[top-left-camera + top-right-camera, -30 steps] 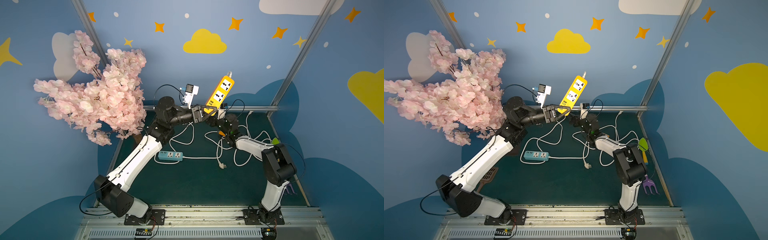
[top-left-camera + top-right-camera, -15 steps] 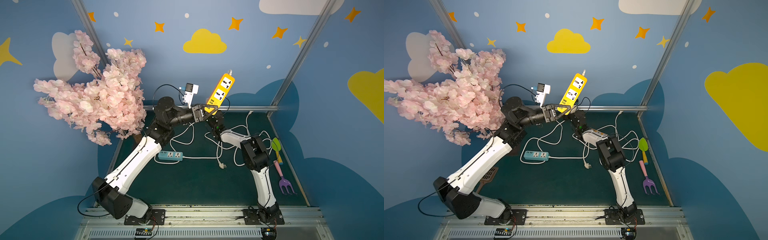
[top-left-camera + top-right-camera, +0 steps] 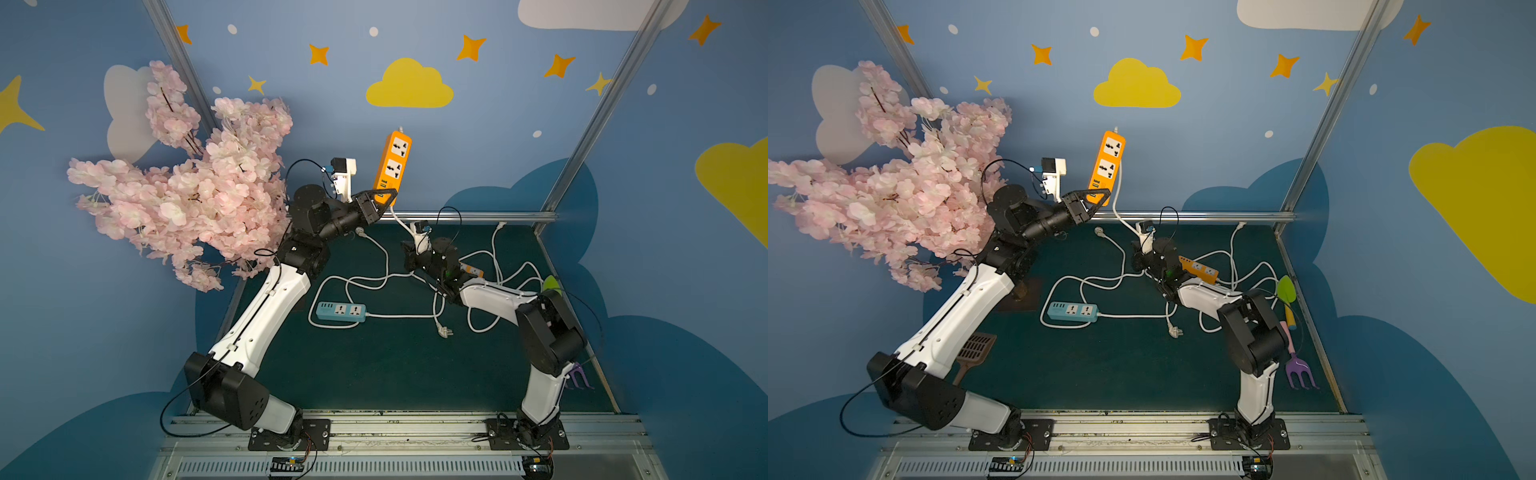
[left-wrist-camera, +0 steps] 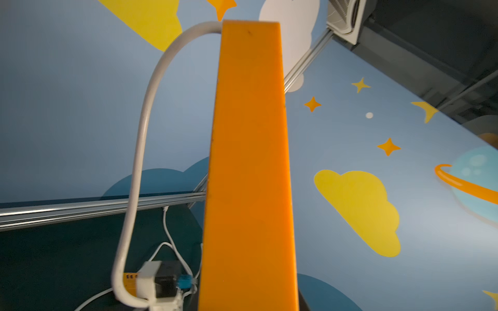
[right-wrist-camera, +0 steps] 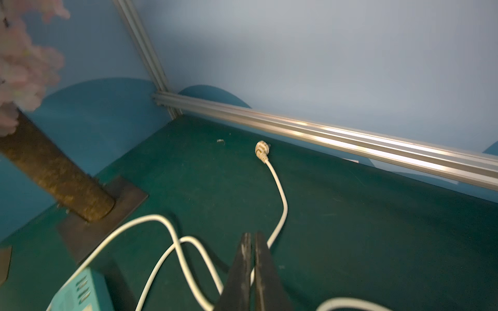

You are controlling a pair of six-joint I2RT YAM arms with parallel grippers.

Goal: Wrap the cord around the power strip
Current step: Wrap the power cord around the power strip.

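Power strip (image 3: 392, 166) held aloft, cord (image 4: 140, 150) trailing down to the right jaws.
The left jaws are clamped on the power strip's lower end. The strip's long axis stands nearly upright above them, with the sockets facing the top views and the cord end uppermost; a second ago it leaned further right. The white cord arcs from that top end down past the left jaws to the right jaws, which have snapped closed on it low over the tabletop (image 3: 395, 365). In both top views the wrist hides them. Beyond them the cord runs on to a plug (image 5: 262, 149). Behind the right arm, a second orange strip (image 3: 1200, 270) is half covered.
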